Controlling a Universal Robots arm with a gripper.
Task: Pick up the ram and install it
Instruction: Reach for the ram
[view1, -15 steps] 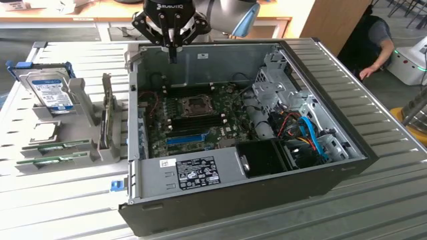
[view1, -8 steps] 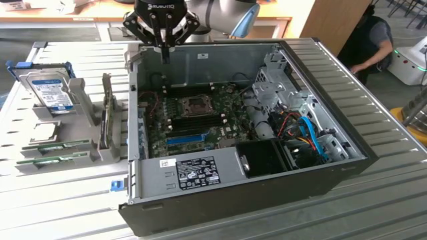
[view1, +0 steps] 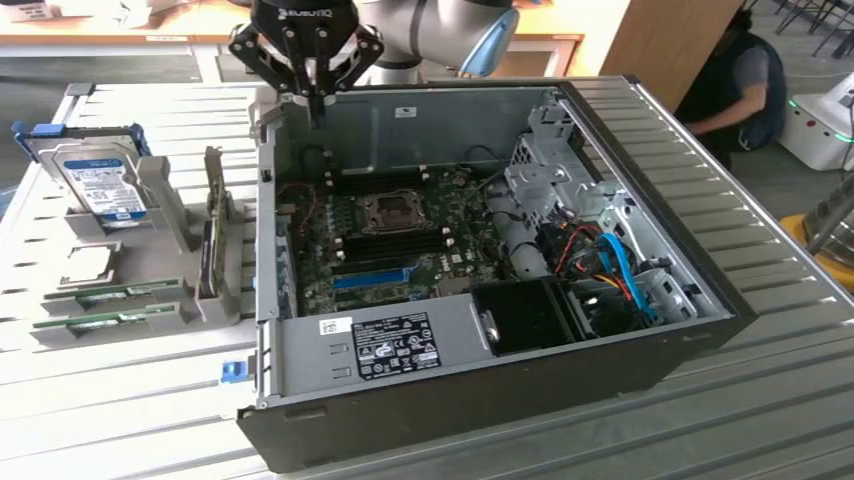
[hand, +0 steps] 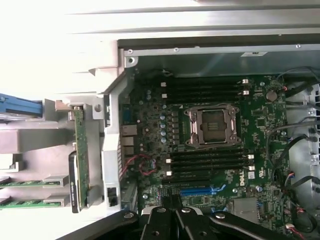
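Tool (view1: 318, 112) was closed on nothing. On the exterior view's left, the ram (view1: 112, 297) lay untouched in its grey holder (view1: 158, 195) on the tabletop (view1: 107, 400). Further right, the tool hung over the open computer case (view1: 441, 420), near its rear wall. The memory slots (hand: 207, 161) stood vacant (pickup and installation both outstanding).

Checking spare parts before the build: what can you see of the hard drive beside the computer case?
The hard drive is a silver metal block with a blue and white label on its visible face. It stands upright, leaning back slightly, in the grey stand at the exterior view's left of the open computer case. A blue carrier frame wraps its top. Only the stand and frame touch it.
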